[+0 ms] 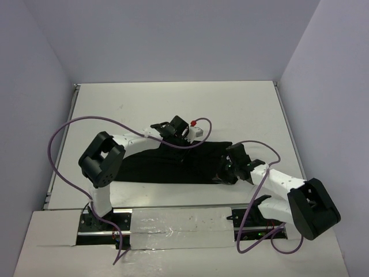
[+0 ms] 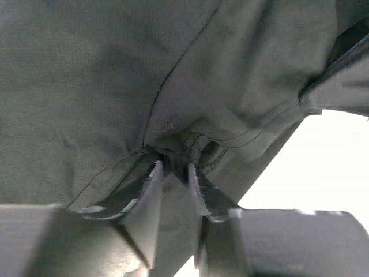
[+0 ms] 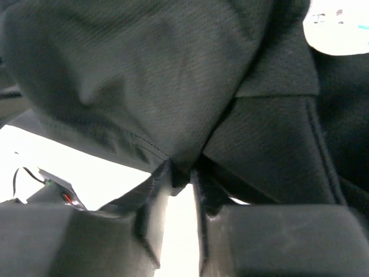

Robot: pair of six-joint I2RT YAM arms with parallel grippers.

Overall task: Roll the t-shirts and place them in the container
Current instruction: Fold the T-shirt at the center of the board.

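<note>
Black t-shirt (image 1: 173,164): soft, light, floppy, prob bunches easily; best grabbed at hem edges. Fingers narrow, pinching fabric on both left gripper (image 2: 176,168) & right gripper (image 3: 183,173).

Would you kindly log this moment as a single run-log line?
t-shirt: black, gathered in a band across table | left gripper: shut on t-shirt, near middle | right gripper: shut on t-shirt, right end

Soft, even light overhead; wrist views dim, foregrounds blurred; left wrist's bench (image 2: 331,167) blown white at 4 o'clock.
</note>
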